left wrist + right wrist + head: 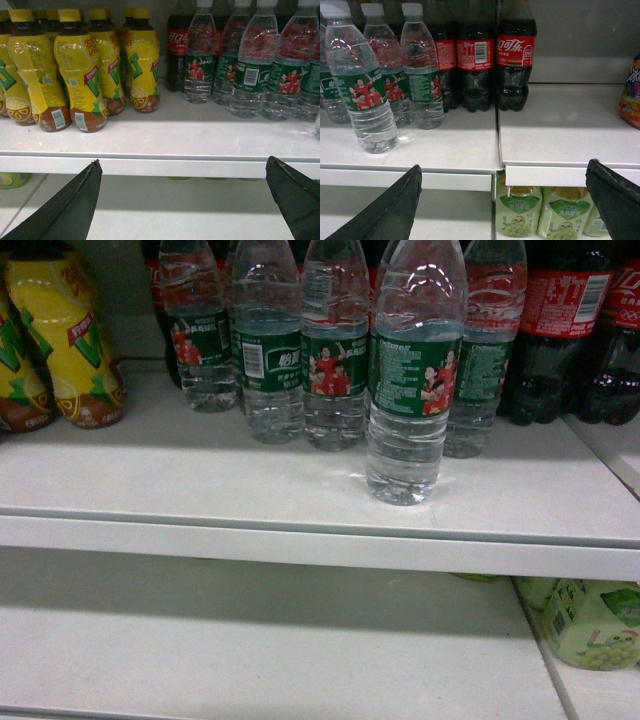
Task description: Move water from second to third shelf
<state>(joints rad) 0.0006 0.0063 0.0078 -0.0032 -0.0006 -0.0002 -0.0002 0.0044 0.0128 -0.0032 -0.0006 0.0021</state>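
One water bottle (pixel 413 370) stood upright, ahead of its row, near upper shelf (pixel 300 525) front edge. Right gripper (pixel 505 200) gaped empty, below and right of bottle, likely nearer. Left gripper (pixel 182 200) also gaped empty.

The cola bottles (pixel 515 60) carry red labels with white Coca-Cola script in Chinese characters, read best on the right-most one in the right wrist view; its neighbour (pixel 475 60) shows a white barcode panel. The water (pixel 412 380) nearest the shelf edge wears a green label with figures in red beside columns of white print too small to read. A water bottle further left (pixel 266 360) shows a barcode and white characters. The yellow drink bottles (pixel 82 70) bear a large green "V", red Chinese script and barcodes. The pale green bottles (pixel 520 215) on the lower shelf carry white Chinese characters on a green band above pictured grapes.
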